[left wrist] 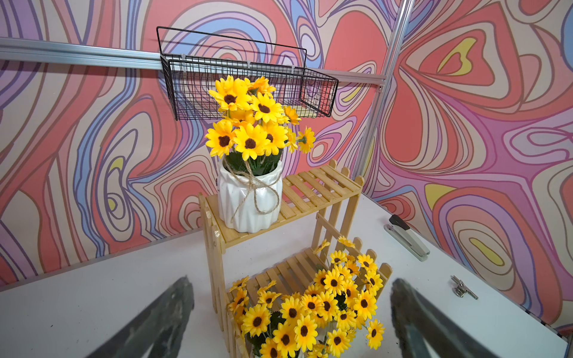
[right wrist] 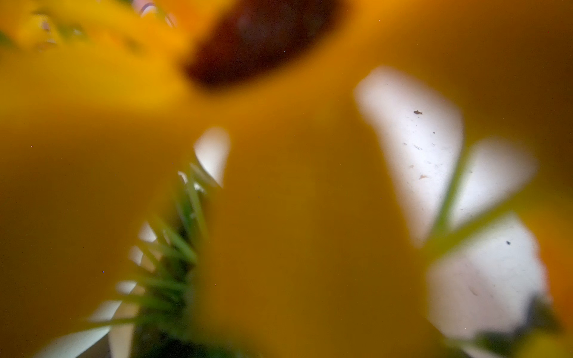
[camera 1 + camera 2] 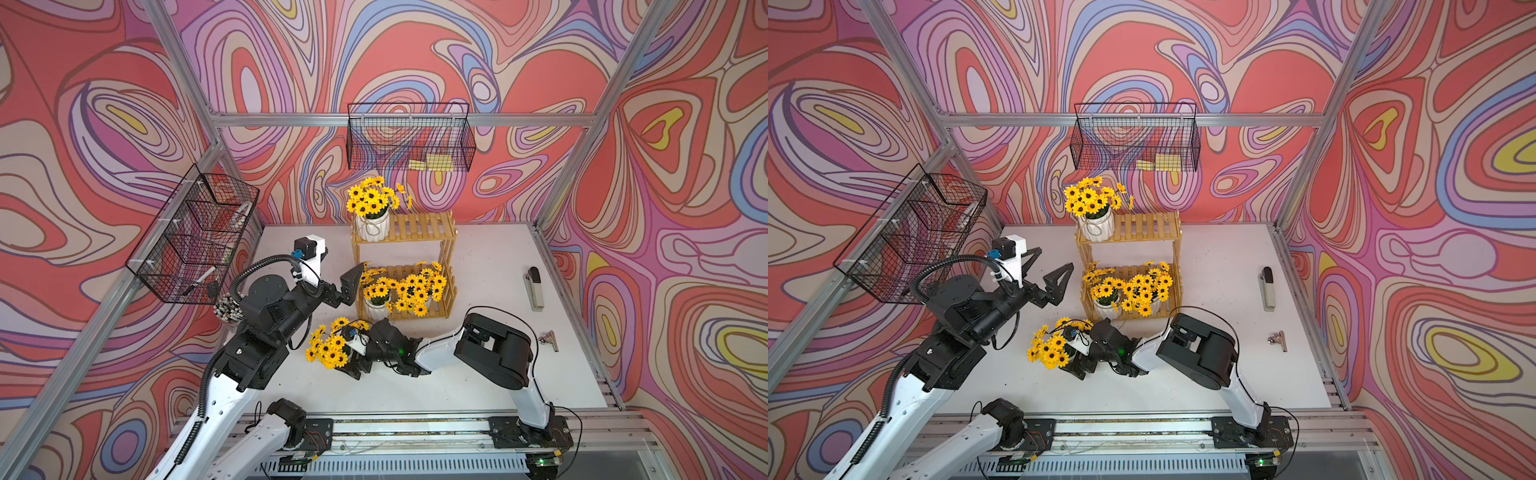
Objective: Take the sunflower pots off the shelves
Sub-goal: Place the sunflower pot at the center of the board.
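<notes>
This is a robotics lab test cell, not a home. Bare silver aluminium extrusion beams (image 3: 332, 119) frame a booth whose walls are a printed swirl backdrop in red, purple and blue (image 3: 415, 50). Two white-and-black robot arms (image 3: 266, 316) (image 3: 494, 353) stand on a slotted metal rail (image 3: 415, 428) at the edge of a flat white tabletop (image 3: 490, 386). Black wire mesh baskets (image 3: 409, 137) (image 3: 191, 237) hang from the beams as staged props.

Seen from the table's (image 3: 486, 257) centre in a top view: stapler (image 3: 535, 289) at three o'clock, clip (image 3: 549, 340) at four, basket (image 3: 409, 137) at twelve, second basket (image 3: 166, 266) at nine.
</notes>
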Available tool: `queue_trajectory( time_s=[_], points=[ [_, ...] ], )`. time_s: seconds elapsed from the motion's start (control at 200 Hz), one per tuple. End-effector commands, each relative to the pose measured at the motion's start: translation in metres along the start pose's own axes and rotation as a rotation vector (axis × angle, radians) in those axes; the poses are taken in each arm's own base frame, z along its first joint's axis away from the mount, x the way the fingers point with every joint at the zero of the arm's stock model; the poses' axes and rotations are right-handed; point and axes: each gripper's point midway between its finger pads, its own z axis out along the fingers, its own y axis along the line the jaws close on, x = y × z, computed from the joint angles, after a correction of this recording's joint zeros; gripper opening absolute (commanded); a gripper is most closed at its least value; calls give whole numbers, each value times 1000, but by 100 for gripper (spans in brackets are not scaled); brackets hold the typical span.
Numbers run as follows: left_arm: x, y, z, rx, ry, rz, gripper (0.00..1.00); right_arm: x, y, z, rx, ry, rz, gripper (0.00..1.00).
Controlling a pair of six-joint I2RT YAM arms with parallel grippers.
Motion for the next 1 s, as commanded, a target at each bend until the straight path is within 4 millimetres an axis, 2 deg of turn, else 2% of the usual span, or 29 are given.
queue_trajectory(
  time_s=[0.0,0.431,0.626,0.776,0.992],
  points=[
    [-3,5,-2,-20,-20,16,100,20,1,-6,8,73,4,98],
    [4,6,3,-25,0,21,100,-6,13,-24,-33,-43,-25,98],
    [5,7,4,-28,1,23,100,-15,20,-21,-75,-119,-58,98],
    [6,8,5,-31,2,22,100,-13,15,-9,-66,-112,-55,98],
    [8,8,5,-32,3,22,100,-22,14,-8,-66,-117,-65,98]
  ],
)
